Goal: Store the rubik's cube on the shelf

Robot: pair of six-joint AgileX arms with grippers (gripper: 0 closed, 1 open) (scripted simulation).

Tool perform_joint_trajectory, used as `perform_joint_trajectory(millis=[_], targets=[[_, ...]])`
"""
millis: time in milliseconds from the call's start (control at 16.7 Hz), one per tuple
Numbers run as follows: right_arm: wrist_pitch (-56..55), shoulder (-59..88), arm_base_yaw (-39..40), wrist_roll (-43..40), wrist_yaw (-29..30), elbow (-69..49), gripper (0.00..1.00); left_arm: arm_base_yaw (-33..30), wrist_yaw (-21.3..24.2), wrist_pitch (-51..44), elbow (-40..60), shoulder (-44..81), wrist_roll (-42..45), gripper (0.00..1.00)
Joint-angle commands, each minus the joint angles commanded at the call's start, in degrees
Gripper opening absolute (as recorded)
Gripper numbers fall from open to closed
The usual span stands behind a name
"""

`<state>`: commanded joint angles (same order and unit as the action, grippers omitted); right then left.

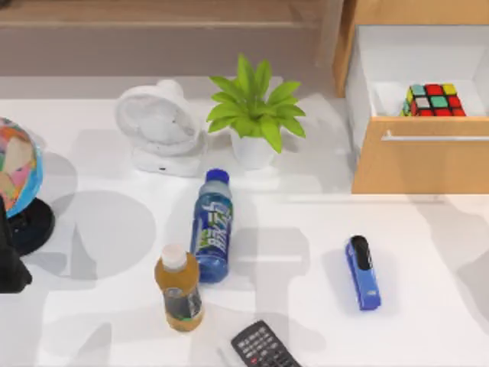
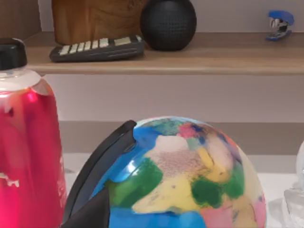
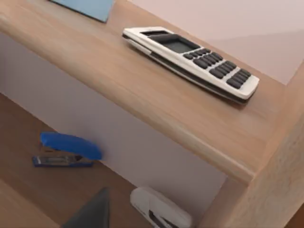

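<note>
I see the rubik's cube [image 1: 435,100] inside the open drawer [image 1: 420,164], upper right; my grippers' finger state I cannot tell.

The rubik's cube [image 1: 435,100], black-framed with red, green, yellow and teal stickers, sits upright inside an open white drawer at the table's two o'clock. The shelf [image 1: 160,23], a long light-brown ledge, spans eleven to twelve o'clock.
</note>
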<state>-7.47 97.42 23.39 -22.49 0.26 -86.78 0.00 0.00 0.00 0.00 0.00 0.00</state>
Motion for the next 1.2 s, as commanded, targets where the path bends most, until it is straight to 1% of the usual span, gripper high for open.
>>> perform_joint_trajectory(millis=[360, 540, 660, 900, 1080, 1200], targets=[[43.27, 12.96, -6.06, 15.52, -1.8, -24.58, 1.0, 0.0, 0.0, 0.0, 0.0, 0.0, 0.0, 1.0], [61.51, 21.39, -8.43, 20.76, -1.93, -34.02, 1.0, 0.0, 0.0, 0.0, 0.0, 0.0, 0.0, 1.0], [71.56, 27.22, -10.07, 23.15, -1.55, -39.42, 1.0, 0.0, 0.0, 0.0, 0.0, 0.0, 0.0, 1.0], [86.14, 37.35, -13.27, 26.4, -0.34, -48.55, 1.0, 0.0, 0.0, 0.0, 0.0, 0.0, 0.0, 1.0], [91.21, 42.02, -15.32, 27.87, 0.44, -52.87, 1.0, 0.0, 0.0, 0.0, 0.0, 0.0, 0.0, 1.0], [91.95, 42.89, -15.82, 28.18, 0.62, -53.7, 1.0, 0.0, 0.0, 0.0, 0.0, 0.0, 0.0, 1.0]])
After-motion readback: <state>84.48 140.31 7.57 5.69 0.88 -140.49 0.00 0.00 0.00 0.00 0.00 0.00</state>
